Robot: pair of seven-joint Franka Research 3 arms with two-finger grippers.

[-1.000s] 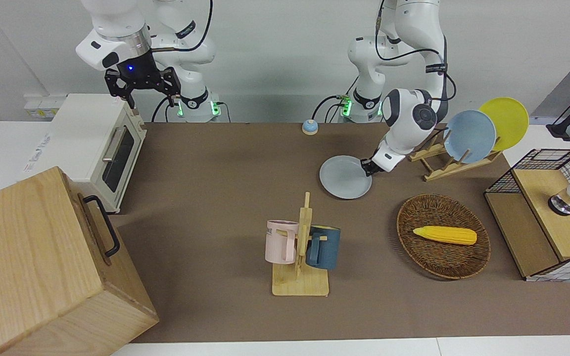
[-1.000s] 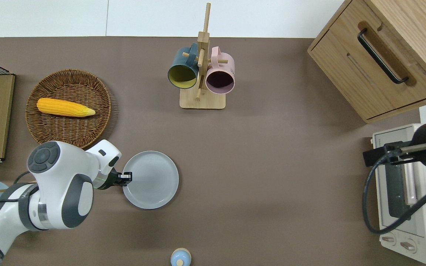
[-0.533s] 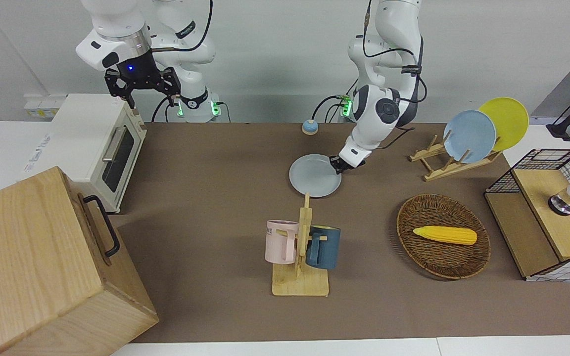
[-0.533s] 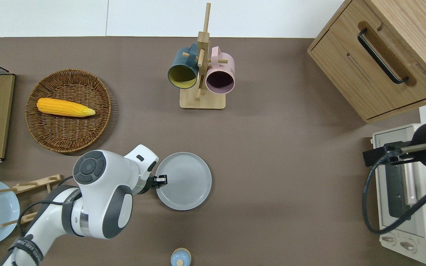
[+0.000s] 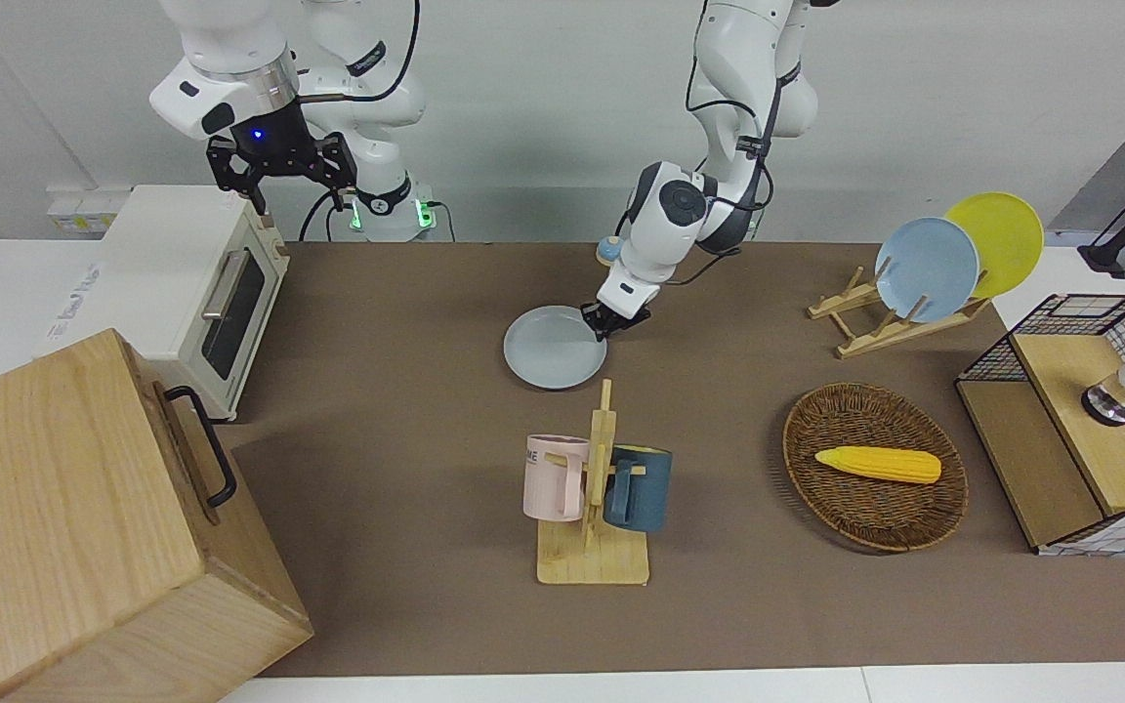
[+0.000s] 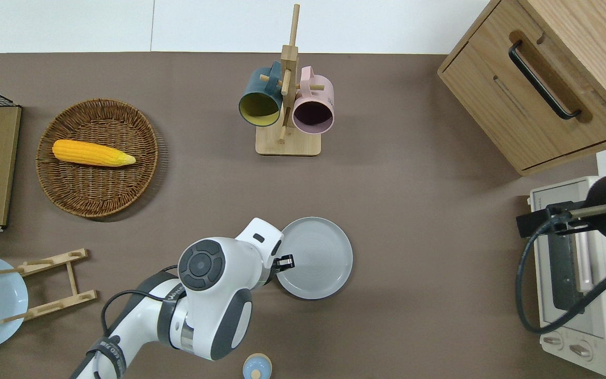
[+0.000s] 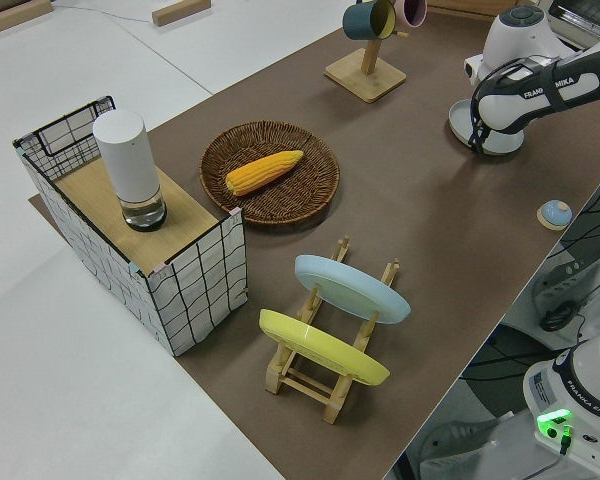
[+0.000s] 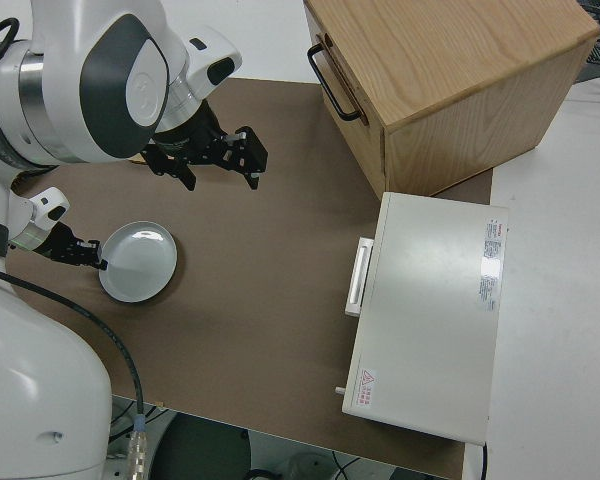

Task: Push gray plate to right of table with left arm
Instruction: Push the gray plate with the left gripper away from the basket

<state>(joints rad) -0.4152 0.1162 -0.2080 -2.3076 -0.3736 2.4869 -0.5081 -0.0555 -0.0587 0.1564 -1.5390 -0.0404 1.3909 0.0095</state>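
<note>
Left tool point(image 6: 285, 261), whose fingers are shut, touches the gray plate point(image 6: 317, 258) rim. Stiff, light and probably slippery on the bench point(image 6: 413, 210), it should be pushed low at the rim.

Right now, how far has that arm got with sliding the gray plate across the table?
Partly done: the gray plate lies about mid-table, nearer the robots than the mug rack. In hand: the left gripper sits low at the plate's rim on the left arm's side. Left: a stretch of bare table separates the plate from the toaster oven. The right arm is parked.
</note>
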